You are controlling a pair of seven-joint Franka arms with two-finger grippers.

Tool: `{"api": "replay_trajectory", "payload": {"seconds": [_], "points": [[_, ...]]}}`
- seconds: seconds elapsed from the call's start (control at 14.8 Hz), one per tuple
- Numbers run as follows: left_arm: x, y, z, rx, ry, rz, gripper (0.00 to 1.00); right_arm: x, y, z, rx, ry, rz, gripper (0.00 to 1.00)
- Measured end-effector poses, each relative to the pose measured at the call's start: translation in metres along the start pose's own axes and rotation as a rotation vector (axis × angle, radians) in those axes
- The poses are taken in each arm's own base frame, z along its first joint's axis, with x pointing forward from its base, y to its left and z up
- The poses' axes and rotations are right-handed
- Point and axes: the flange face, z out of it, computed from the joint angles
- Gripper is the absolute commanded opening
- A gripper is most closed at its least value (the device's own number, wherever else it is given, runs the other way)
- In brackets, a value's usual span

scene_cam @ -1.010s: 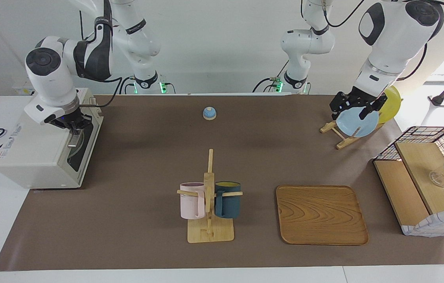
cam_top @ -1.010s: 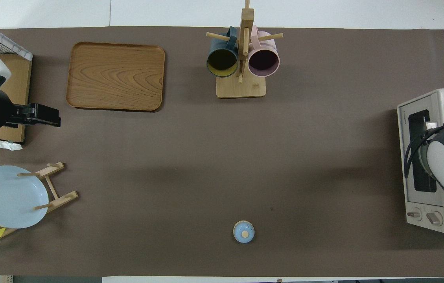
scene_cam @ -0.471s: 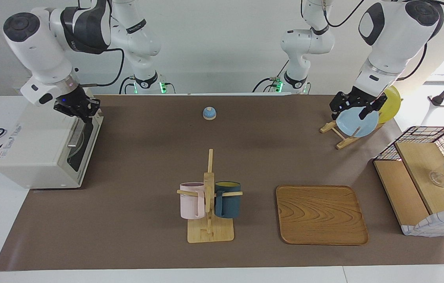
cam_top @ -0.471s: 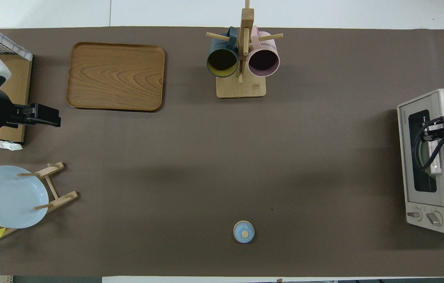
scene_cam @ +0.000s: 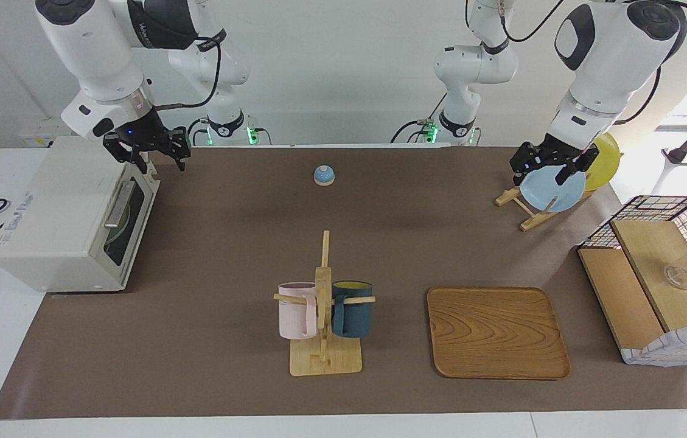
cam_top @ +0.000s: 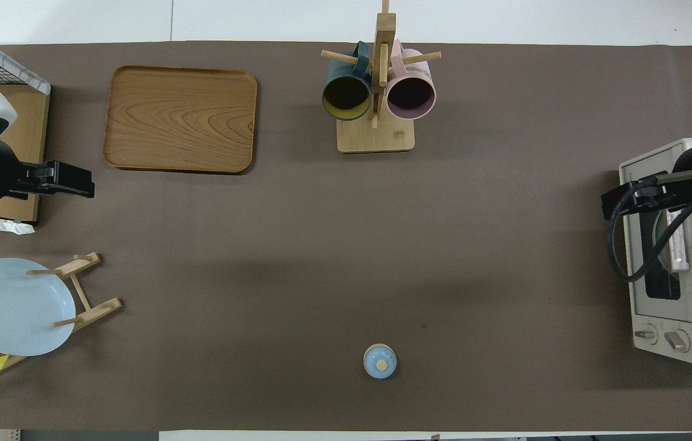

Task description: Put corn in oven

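The off-white oven (scene_cam: 57, 207) stands at the right arm's end of the table with its dark glass door and bar handle (scene_cam: 118, 204) shut; it also shows in the overhead view (cam_top: 658, 318). No corn shows in either view. My right gripper (scene_cam: 159, 159) is open and empty, raised in front of the oven's door; in the overhead view (cam_top: 612, 205) it hangs at the door's edge. My left gripper (scene_cam: 541, 173) is open and empty, waiting over the table between the plate rack and the wooden tray; it also shows in the overhead view (cam_top: 85, 184).
A plate rack (scene_cam: 529, 210) holds a light blue plate (scene_cam: 553, 188) and a yellow plate (scene_cam: 605, 159). A mug tree (scene_cam: 324, 304) carries a pink and a dark blue mug. There are also a wooden tray (scene_cam: 495, 331), a small blue bell (scene_cam: 324, 175) and a wire basket (scene_cam: 659, 274).
My right gripper has lifted off the oven's door handle and moved up and toward the table's middle. The oven door stays shut. The left arm has not moved.
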Motion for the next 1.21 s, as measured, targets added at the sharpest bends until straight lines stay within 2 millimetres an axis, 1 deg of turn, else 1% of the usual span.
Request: {"api": "replay_trajectory", "payload": {"seconds": [0.27,0.54,0.67,0.88,1.21], "points": [[0.000,0.000,0.000,0.000,0.000,0.000,1.00,-0.001,-0.010,0.001,-0.001,-0.011,0.025,1.00],[0.000,0.000,0.000,0.000,0.000,0.000,1.00,-0.001,-0.015,-0.003,0.015,-0.004,0.023,1.00],[0.000,0.000,0.000,0.000,0.000,0.000,1.00,-0.001,-0.011,-0.005,0.019,0.002,0.029,1.00],[0.000,0.000,0.000,0.000,0.000,0.000,1.00,-0.002,0.001,-0.009,0.029,0.010,0.046,1.00],[0.000,0.000,0.000,0.000,0.000,0.000,1.00,0.000,0.003,-0.007,0.031,0.006,0.049,1.00]]}}
